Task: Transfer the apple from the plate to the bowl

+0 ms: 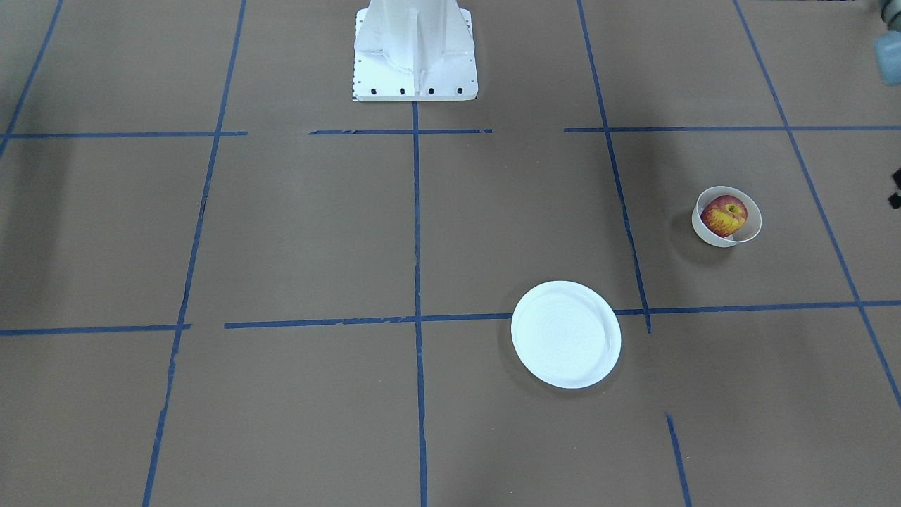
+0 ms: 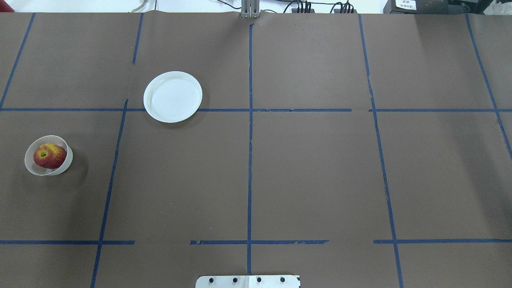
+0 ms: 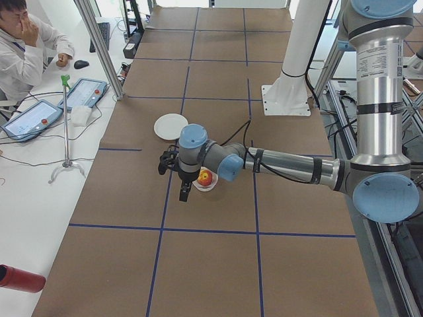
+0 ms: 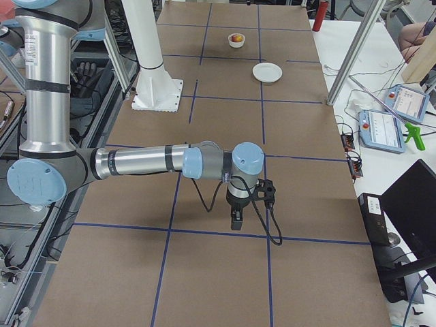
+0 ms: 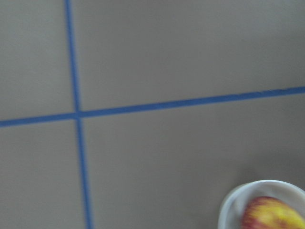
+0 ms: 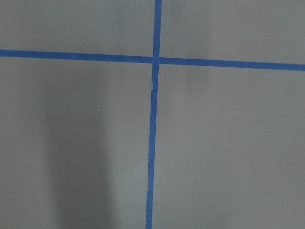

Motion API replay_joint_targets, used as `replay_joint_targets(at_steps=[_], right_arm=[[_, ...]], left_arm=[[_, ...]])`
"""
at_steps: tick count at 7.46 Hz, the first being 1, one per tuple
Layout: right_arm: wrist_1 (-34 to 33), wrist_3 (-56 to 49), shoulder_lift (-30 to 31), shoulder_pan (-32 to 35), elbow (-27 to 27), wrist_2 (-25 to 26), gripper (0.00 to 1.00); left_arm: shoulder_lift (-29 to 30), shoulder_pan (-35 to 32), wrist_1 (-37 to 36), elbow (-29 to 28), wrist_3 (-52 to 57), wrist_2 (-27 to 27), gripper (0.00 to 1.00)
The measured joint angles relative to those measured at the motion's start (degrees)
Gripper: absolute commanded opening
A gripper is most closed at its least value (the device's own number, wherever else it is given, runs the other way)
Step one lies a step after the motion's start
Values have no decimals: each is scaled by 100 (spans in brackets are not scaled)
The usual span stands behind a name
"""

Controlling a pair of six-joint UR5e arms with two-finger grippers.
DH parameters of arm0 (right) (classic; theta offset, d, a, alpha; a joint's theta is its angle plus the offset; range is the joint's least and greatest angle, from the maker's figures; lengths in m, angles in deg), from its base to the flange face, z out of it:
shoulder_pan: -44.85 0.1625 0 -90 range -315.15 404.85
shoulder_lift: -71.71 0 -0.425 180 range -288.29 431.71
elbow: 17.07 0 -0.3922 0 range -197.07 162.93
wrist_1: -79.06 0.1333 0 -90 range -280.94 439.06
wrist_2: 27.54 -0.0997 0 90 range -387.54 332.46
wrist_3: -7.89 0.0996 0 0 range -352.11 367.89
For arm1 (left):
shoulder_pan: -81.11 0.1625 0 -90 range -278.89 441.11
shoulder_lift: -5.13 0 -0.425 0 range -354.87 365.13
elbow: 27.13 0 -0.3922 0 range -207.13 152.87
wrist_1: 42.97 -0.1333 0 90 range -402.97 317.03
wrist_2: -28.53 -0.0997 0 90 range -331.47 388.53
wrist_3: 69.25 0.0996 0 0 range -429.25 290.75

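The red and yellow apple (image 1: 723, 215) sits inside the small off-white bowl (image 1: 704, 236), also seen in the overhead view (image 2: 49, 155). The white plate (image 1: 566, 334) lies bare nearer the table's middle (image 2: 173, 96). My left gripper (image 3: 185, 193) hangs just beside the bowl (image 3: 207, 187) and shows only in the exterior left view, and it is open. The left wrist view shows the bowl's rim (image 5: 238, 198) with the apple (image 5: 271, 214) at its lower right. My right gripper (image 4: 235, 219) hangs over bare table far from them; it is open.
The robot's white base (image 1: 415, 49) stands at the table's near edge. Blue tape lines (image 2: 250, 120) grid the brown table. An operator (image 3: 26, 46) sits at a side table with tablets (image 3: 82, 92). A red bottle (image 3: 20, 279) lies there too.
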State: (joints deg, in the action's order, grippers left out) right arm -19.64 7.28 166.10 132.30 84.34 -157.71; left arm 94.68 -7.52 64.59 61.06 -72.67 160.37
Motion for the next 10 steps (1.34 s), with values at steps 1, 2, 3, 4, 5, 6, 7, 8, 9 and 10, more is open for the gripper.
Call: replay_joint_targets(at_steps=[1,2,3,4,5,6,7,8,9,10], right_arm=[[0,0,0,0,-2,0,100],[2,0,0,0,-4,0,100],[6,0,0,-1,-2,0,100],[6,-1,0,0,0,0,100],[3,-5,0,0,0,0,100],[1,-6,0,0,-1,0,100],[2,-3,0,0,0,0,100],[4,-1,0,0,-1,0,100],[2,0,0,0,-3,0,100],[1,-2,0,0,-5,0,100]], left_arm=[[427,-529,-93,-797,649,159,98],[920,-787,-497,-1322,939,311,98],[1341,-902,-1232,-1452,1071,429,99],[1387,-957,-1820,-1221,1202,477,100],[1041,-981,-1926,-851,1342,496,100],[595,-987,-1587,-593,1410,502,100],[162,-988,-1047,-471,1429,506,100],[-205,-990,-447,-440,1434,510,100],[-484,-993,124,-447,1439,524,100],[-651,-994,580,-491,1450,543,100]])
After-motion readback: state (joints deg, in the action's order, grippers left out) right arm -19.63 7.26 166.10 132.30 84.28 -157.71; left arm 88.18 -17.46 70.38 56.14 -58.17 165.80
